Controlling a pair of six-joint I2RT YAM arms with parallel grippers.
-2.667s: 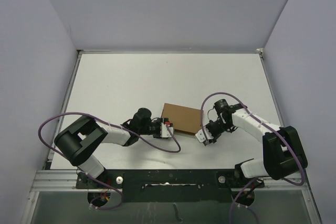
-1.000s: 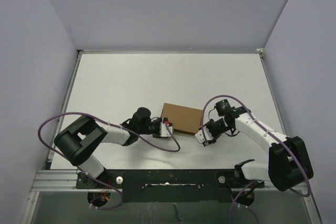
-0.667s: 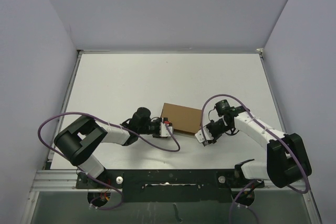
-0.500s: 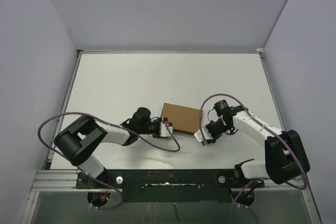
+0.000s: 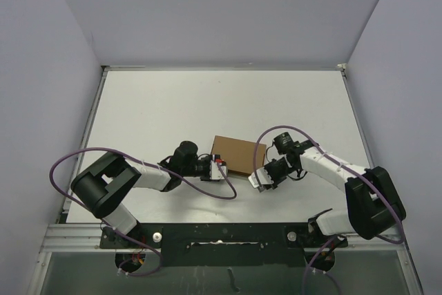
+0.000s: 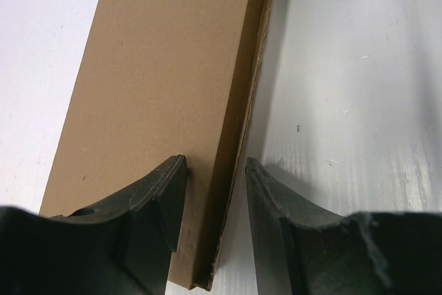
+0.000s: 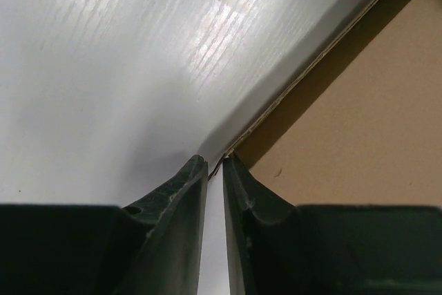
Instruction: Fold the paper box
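Note:
The paper box lies flat and closed on the white table, a plain brown slab. My left gripper is at its near left corner. In the left wrist view its jaws stand apart and straddle the box's shadowed side wall. One finger is over the top face, the other is over the table beside the wall. My right gripper is at the box's near right corner. Its jaws are almost together, with the tip of a thin cardboard flap edge between the fingertips.
The white table is enclosed by pale walls at the back and on both sides. A purple cable loops off the left arm and another arcs over the right wrist. A metal rail runs along the near edge.
My right gripper has slid left to the box's near right corner, and its jaws have narrowed onto the flap edge. The left arm and the box have stayed put.

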